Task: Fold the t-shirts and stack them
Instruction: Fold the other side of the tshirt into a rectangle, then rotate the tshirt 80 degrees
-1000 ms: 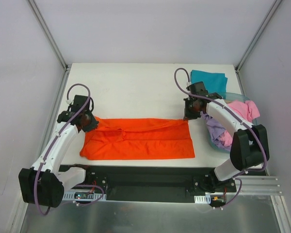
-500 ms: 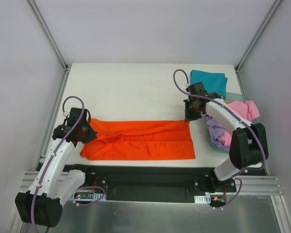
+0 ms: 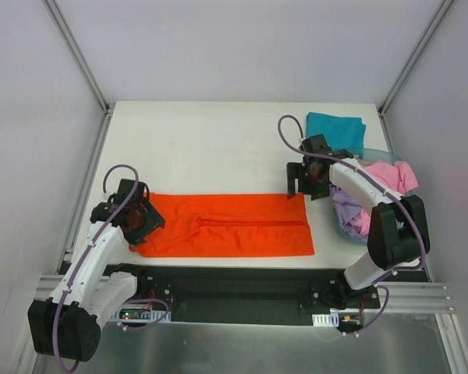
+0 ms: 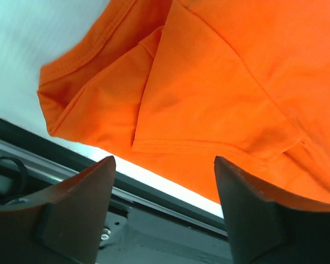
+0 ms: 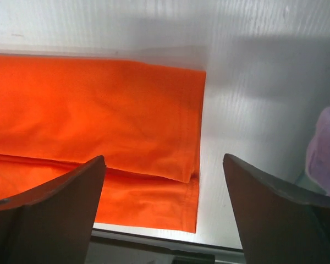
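White table. Across its near half, an orange-red t-shirt, folded into a long flat band. At the right edge, a translucent blue tub heaped with a pink t-shirt and a lavender t-shirt; just behind it, a folded teal t-shirt. Left gripper over the band's left end, jaws wide, holding nothing. Right gripper over the band's far right corner, jaws likewise wide and empty.
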### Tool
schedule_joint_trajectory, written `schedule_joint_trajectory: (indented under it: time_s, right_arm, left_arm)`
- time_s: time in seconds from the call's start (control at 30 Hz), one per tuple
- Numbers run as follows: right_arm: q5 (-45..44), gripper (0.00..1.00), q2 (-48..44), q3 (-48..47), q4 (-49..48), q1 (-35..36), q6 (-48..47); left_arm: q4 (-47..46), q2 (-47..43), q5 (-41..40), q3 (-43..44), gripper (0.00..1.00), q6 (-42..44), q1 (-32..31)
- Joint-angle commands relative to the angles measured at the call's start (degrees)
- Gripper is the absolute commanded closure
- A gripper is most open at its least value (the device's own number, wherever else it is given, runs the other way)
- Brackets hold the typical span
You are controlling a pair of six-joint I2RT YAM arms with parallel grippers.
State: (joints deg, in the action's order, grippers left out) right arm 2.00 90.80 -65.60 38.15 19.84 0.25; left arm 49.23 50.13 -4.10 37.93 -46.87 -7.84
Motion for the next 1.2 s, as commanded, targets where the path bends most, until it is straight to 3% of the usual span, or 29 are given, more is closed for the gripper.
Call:
schedule_joint_trajectory:
  time_s: [0.0, 0.07, 0.2, 0.37, 0.5, 0.6, 0.93, 1.17]
  right_arm:
    - [-1.65, 0.03, -4.14, 1.00, 4.73, 0.90, 1.59]
    - [-3.58, 0.03, -6.42, 1.18, 4.83, 1.26, 2.38]
    - [0.97, 0.03, -8.97, 0.74, 3.17, 1.52, 3.18]
    - [15.22, 0.03, -7.05, 0.74, -3.33, 3.01, 3.96]
    - [14.79, 0.03, -1.35, -0.75, -3.87, 7.57, 4.14]
    - [14.44, 0.03, 2.17, -1.11, -4.84, 9.16, 4.93]
    - [10.40, 0.03, 11.50, -2.69, -1.77, 9.17, 4.85]
    - [11.53, 0.03, 11.06, -1.02, -0.62, 9.17, 3.71]
  left_arm:
    - [1.83, -0.38, -0.83, 2.49, 0.10, -0.59, 0.01]
    - [1.57, 0.66, -0.82, 4.33, 0.01, -0.24, 0.01]
    - [-0.53, 4.97, -0.56, 8.03, 0.01, 0.73, 0.01]
    - [-8.53, 13.21, 4.01, 12.15, 0.01, 4.85, 0.01]
    - [-12.66, 21.48, 5.85, 15.41, 0.01, 6.44, 0.10]
    - [-13.55, 28.87, 2.97, 16.91, 0.01, 6.36, 0.89]
    - [-15.13, 49.79, 6.82, 18.58, 0.01, 4.07, 6.08]
    - [-15.31, 61.46, 12.00, 34.18, 0.01, 3.54, 6.17]
